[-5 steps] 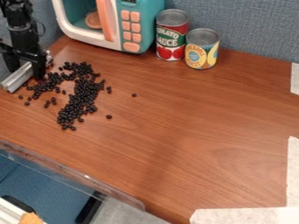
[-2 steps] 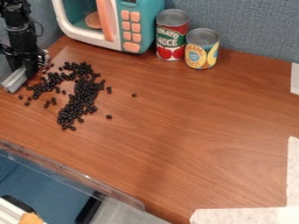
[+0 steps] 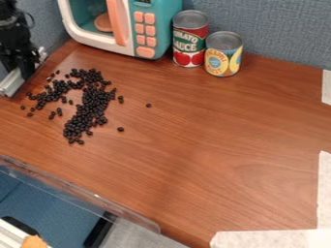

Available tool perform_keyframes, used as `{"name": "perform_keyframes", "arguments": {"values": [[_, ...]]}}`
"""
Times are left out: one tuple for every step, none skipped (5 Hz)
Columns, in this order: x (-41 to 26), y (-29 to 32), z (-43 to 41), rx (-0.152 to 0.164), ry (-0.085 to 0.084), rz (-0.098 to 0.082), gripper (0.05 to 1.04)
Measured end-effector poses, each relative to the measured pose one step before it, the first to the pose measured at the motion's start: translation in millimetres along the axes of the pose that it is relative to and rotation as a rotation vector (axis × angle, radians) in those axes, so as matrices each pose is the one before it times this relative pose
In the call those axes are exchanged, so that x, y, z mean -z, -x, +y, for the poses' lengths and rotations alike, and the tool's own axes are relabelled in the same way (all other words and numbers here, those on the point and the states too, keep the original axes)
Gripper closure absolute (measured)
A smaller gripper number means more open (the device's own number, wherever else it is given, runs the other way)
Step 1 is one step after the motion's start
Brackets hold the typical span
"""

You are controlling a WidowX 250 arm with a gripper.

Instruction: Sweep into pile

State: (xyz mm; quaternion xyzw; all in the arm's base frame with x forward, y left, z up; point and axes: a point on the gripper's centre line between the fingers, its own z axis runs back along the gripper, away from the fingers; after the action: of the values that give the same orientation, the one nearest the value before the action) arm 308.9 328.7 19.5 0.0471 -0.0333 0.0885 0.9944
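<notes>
Glossy black beans (image 3: 96, 100) lie in a ragged patch, left of centre, strays around it — upper left, the tool (image 3: 23, 67) is closed on a metal bar (image 3: 11, 83)

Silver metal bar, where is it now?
In the camera view, the silver metal bar is at the left edge, by the black hand, left of the small black beans.

Spelling out "TOMATO SAUCE" on the red can (image 3: 190, 39); bearing print too small to read surely on the yellow can (image 3: 223, 54) beside it.
</notes>
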Motion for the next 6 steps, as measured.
{"name": "perform_keyframes", "arguments": {"values": [[2.13, 4.41, -0.07, 0.0728, 0.0328, -0.0062, 0.701], [11.30, 1.39, -8.97, 0.1867, 0.0285, -0.0241, 0.701], [4.29, 2.79, -1.20, 0.0286, -0.0217, 0.0039, 0.701], [1.72, 0.03, -5.67, 0.0021, -0.0583, 0.0298, 0.701], [0.47, 2.09, -11.84, -0.0296, -0.0211, 0.0379, 0.701], [-4.66, -0.26, -26.59, 0.0091, 0.0121, 0.0076, 0.701]]}}
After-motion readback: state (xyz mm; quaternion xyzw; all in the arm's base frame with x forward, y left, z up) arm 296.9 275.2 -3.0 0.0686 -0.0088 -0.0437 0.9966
